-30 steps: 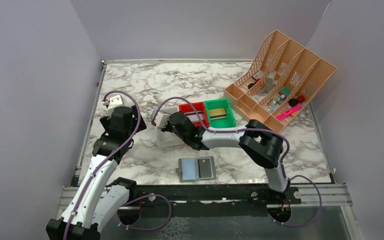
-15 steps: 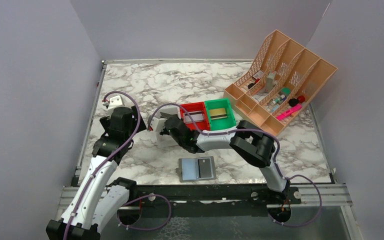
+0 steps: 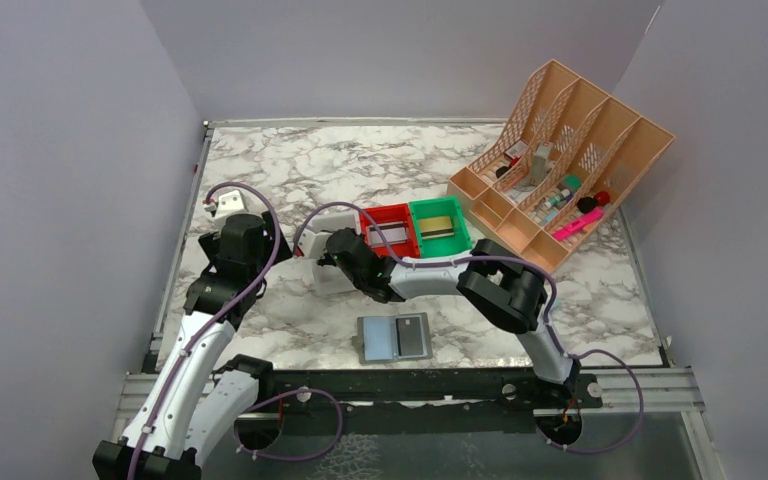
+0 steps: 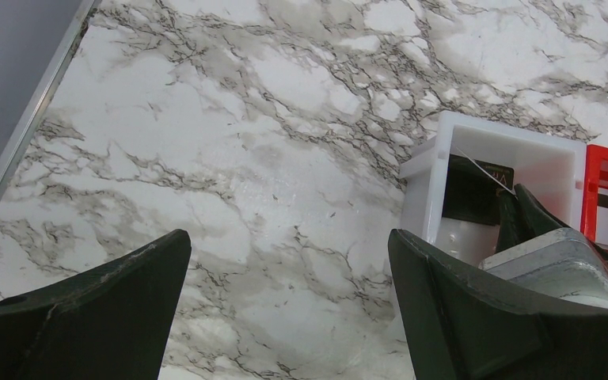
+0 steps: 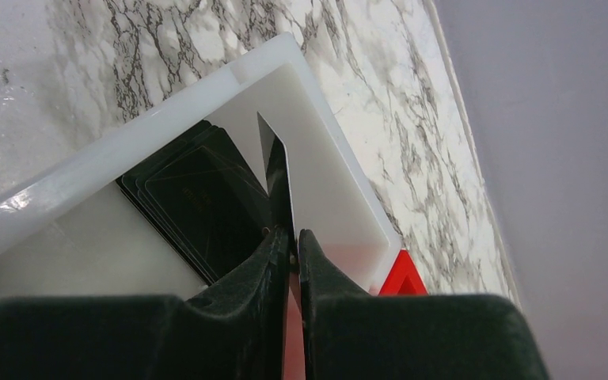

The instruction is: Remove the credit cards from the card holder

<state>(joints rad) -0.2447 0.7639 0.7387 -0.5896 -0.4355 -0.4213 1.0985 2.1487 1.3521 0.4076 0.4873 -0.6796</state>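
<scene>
The card holder (image 3: 396, 338) lies open near the table's front edge, with its pale blue panel on the left and its grey panel on the right. My right gripper (image 5: 293, 233) hangs over the white bin (image 5: 127, 158). A black credit card (image 5: 273, 166) stands edge-on at its fingertips. The jaws are a narrow slit apart, and I cannot tell whether they still pinch the card. More black cards (image 5: 198, 206) lie flat in the bin. My left gripper (image 4: 289, 309) is wide open over bare marble, left of the white bin (image 4: 522, 142), with nothing between its jaws.
A red bin (image 3: 388, 232) and a green bin (image 3: 440, 225), each with a card inside, stand right of the white bin (image 3: 325, 275). A peach desk organiser (image 3: 560, 150) with small items fills the back right. Grey walls close in the table.
My right gripper has stayed over the white bin with the black card, and its jaws have parted slightly. The left arm has stayed still.
</scene>
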